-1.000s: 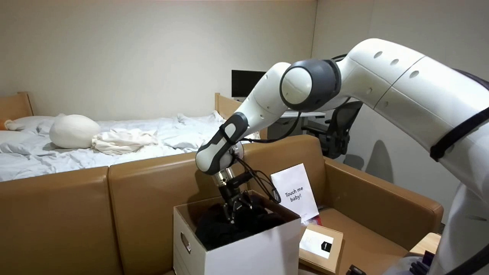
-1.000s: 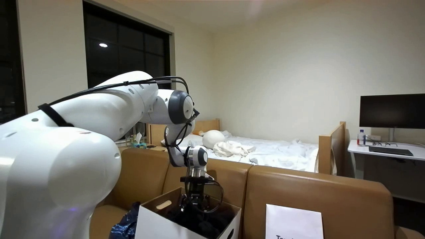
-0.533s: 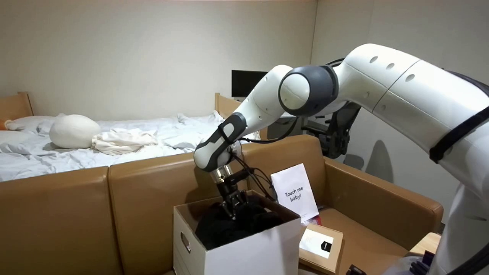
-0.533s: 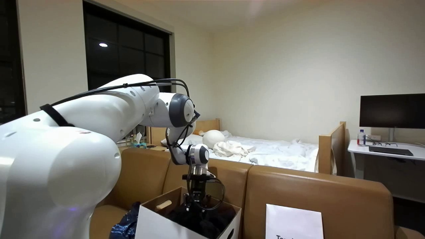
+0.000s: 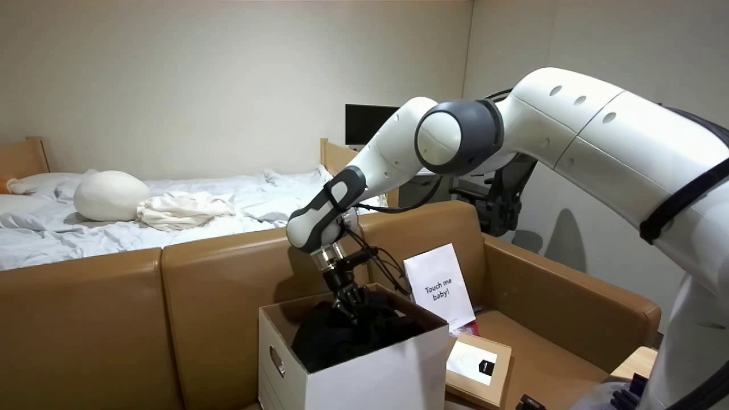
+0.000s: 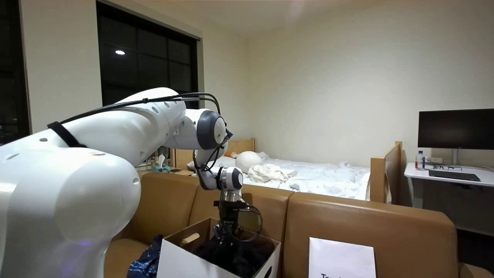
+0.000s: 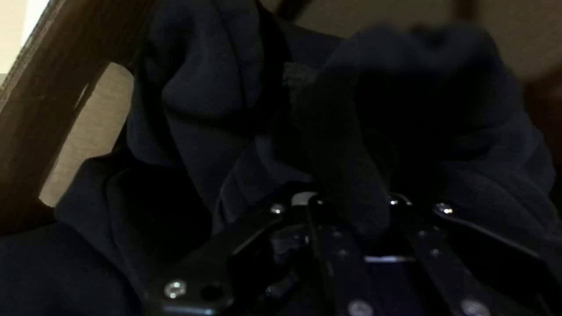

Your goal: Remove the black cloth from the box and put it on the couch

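Note:
The black cloth (image 5: 327, 347) lies heaped inside the white box (image 5: 376, 378), which stands on the brown couch (image 5: 228, 279). My gripper (image 7: 351, 204) points down into the box in both exterior views, its fingertips below the rim. In the wrist view the jaws are drawn close together, and a thick fold of the cloth (image 7: 342, 149) runs between them. So the gripper is shut on the cloth. The pads are largely hidden by dark fabric, and the bottom of the box is covered by the heap.
Box walls (image 6: 185, 260) with hand holes surround the gripper. On the couch lean a white printed sheet (image 5: 438, 287) and a flat cardboard box (image 5: 478, 370). A blue patterned cloth (image 6: 144, 260) lies beside the white box. The bed (image 5: 262, 196) is behind the couch.
The jaws have come together around a fold of the black cloth. My wrist has shifted slightly, and the arm's elbow has dipped a little. The box has stayed in place.

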Robot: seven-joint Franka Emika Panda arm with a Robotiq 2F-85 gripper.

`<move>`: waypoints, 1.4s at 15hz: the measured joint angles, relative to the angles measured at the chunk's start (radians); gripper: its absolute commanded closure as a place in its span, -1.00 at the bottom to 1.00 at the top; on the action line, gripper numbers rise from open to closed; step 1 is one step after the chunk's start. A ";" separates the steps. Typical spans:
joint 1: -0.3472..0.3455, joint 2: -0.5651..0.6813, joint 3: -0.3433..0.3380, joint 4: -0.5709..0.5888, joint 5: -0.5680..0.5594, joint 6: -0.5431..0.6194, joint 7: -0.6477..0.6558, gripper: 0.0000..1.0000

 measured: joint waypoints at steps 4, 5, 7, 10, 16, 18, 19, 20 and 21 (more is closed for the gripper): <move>-0.002 -0.005 0.016 0.024 -0.012 -0.072 -0.117 0.91; 0.000 -0.011 0.019 0.024 -0.019 -0.083 -0.128 0.92; 0.008 -0.033 0.023 0.021 -0.050 -0.100 -0.131 0.92; 0.034 -0.123 0.022 -0.026 -0.116 -0.108 -0.112 0.92; 0.065 -0.415 0.020 -0.249 -0.154 0.014 0.072 0.91; 0.056 -0.516 0.019 -0.333 -0.146 0.072 0.136 0.91; 0.050 -0.567 0.017 -0.375 -0.140 0.092 0.169 0.91; 0.042 -0.616 0.015 -0.414 -0.131 0.102 0.199 0.91; 0.032 -0.666 0.012 -0.453 -0.118 0.110 0.227 0.91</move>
